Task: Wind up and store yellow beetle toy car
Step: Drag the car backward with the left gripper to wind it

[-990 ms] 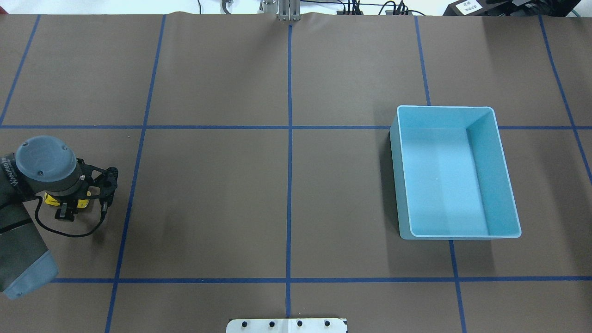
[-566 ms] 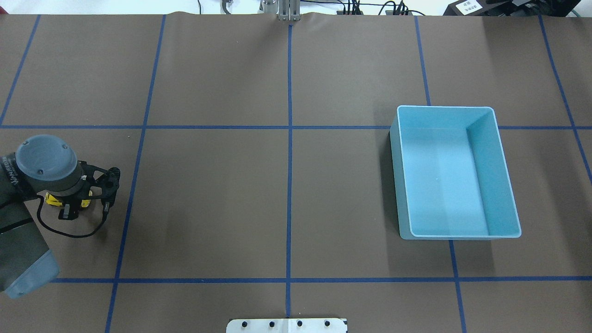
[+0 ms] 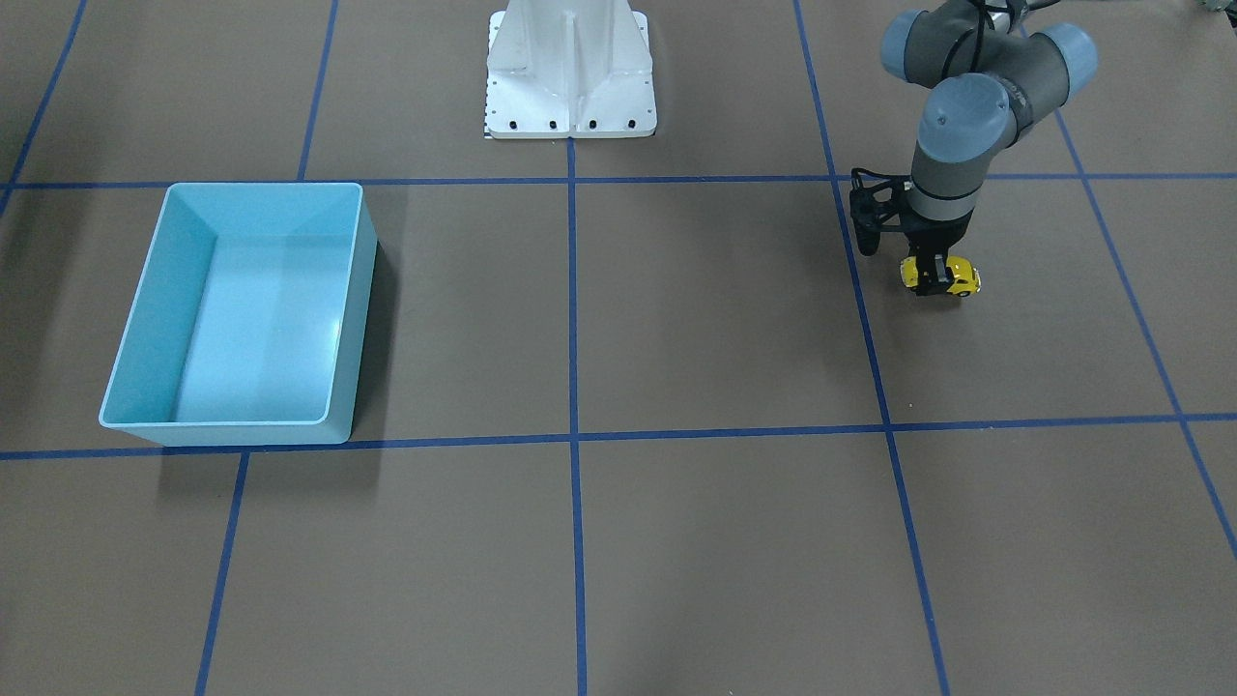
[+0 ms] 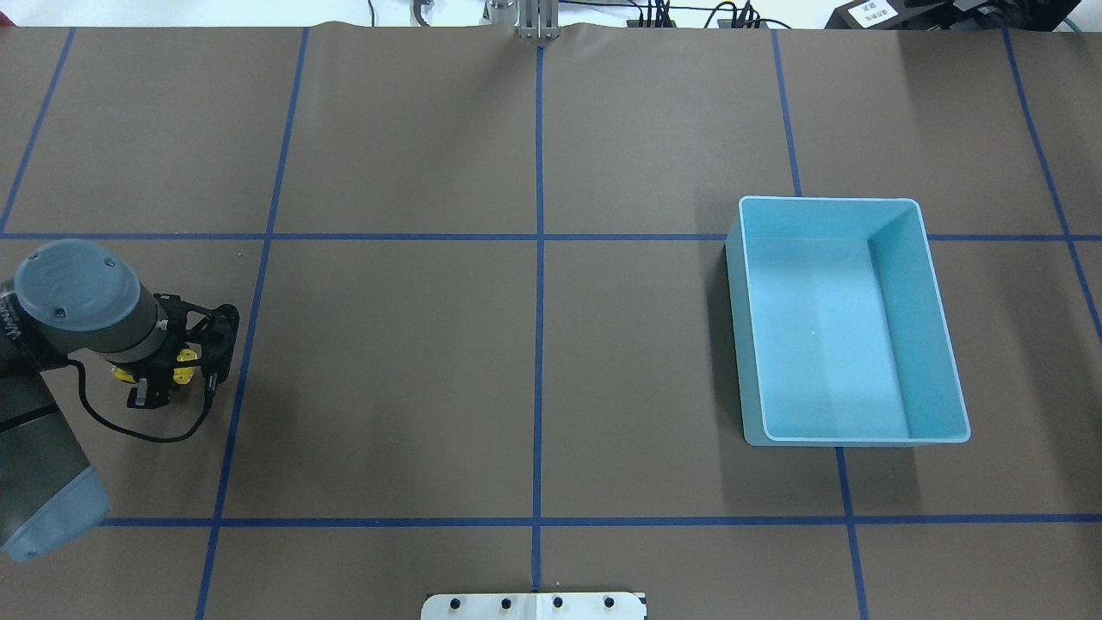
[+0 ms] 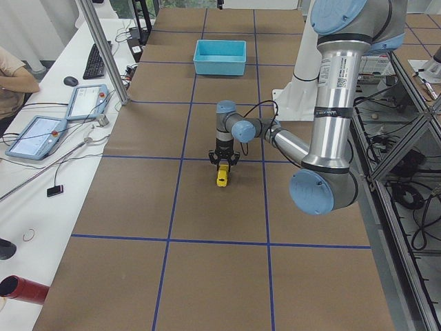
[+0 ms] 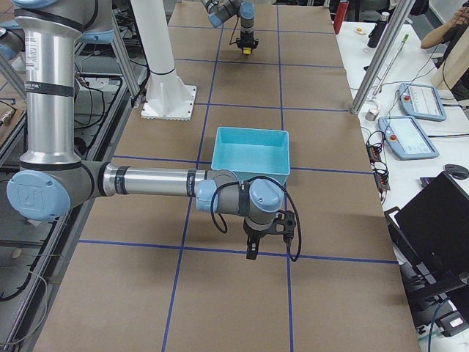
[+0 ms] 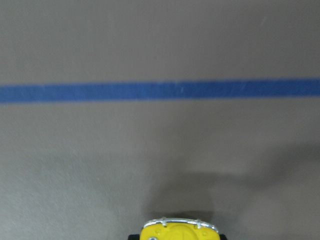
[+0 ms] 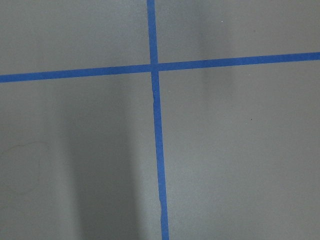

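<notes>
Looks like a snug pinch by the left end effector point(image 3: 933, 284) on the yellow beetle toy car point(image 3: 961, 278), wheels down on the counter point(image 3: 676, 319) well apart from the blue bin point(image 3: 363, 309), probably for drag-winding before carrying it over.

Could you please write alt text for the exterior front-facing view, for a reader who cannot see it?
On the view's right side, the robot's left gripper grips the yellow beetle toy car close to the brown table, which is marked with a blue grid. A blue bin stands far away on the view's left, and the white robot base is at top centre.
</notes>
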`<state>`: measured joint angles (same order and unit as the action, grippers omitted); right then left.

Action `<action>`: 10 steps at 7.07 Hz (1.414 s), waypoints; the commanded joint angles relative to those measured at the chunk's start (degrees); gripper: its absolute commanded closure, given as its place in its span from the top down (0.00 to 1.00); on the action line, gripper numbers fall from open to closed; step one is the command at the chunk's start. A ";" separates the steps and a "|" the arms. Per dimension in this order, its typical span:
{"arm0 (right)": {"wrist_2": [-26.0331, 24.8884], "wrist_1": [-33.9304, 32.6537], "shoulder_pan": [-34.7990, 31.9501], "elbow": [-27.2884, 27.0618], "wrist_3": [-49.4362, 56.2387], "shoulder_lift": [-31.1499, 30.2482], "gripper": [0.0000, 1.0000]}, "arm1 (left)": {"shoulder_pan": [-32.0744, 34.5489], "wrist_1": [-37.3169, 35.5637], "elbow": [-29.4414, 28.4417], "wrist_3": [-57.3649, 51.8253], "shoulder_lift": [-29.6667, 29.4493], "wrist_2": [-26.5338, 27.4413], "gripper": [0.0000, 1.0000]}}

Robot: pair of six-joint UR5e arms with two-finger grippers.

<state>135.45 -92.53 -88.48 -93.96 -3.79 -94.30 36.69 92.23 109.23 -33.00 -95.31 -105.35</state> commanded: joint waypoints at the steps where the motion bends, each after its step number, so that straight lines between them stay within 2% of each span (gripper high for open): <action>1: -0.10 0.07 0.06 0.09 -0.07 -0.18 0.99 | -0.12 0.41 -0.68 3.54 -4.60 -1.94 0.00; 4: -0.19 -0.02 -0.03 0.53 0.02 -0.27 0.99 | -0.30 8.83 -6.74 7.76 -11.02 -6.68 0.00; 10: -0.19 -0.02 -0.03 0.53 0.02 -0.36 0.99 | -0.74 6.74 -7.98 6.55 -11.66 -6.88 0.00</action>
<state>135.26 -92.55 -88.47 -93.43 -3.78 -94.63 35.97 99.45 101.56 -26.03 -106.95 -112.25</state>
